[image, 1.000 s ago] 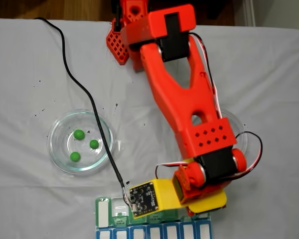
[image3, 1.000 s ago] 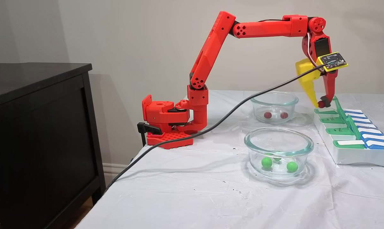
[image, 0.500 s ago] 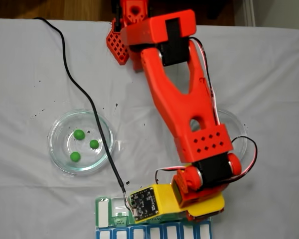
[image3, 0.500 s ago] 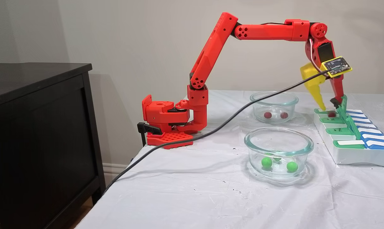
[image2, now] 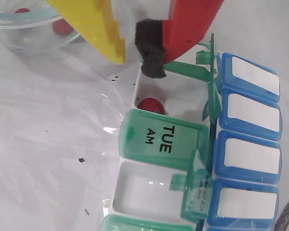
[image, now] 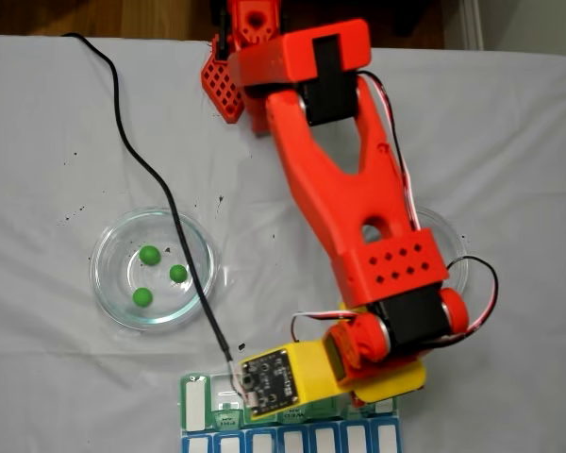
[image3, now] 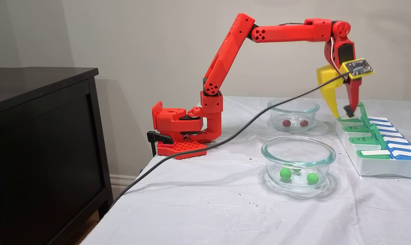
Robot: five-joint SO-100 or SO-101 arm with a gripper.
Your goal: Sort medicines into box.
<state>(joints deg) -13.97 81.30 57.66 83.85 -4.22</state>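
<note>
Jaws apart over the pill box (image2: 135,192), 1 red pill (image2: 150,105) in the mid-frame cell; gripper (image2: 135,55) could snag the raised green lid (image2: 208,86) when lifting.

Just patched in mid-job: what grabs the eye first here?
The red arm arches over the table, its open gripper poised above the pill organizer. One dark red pill lies in the open compartment next to the TUE AM lid. Green pills wait in a glass dish.

Pill (image2: 150,105) in open box (image2: 135,202) compartment, under gripper (image2: 137,55); dish (image2: 24,33) upper left, wrist view.
</note>
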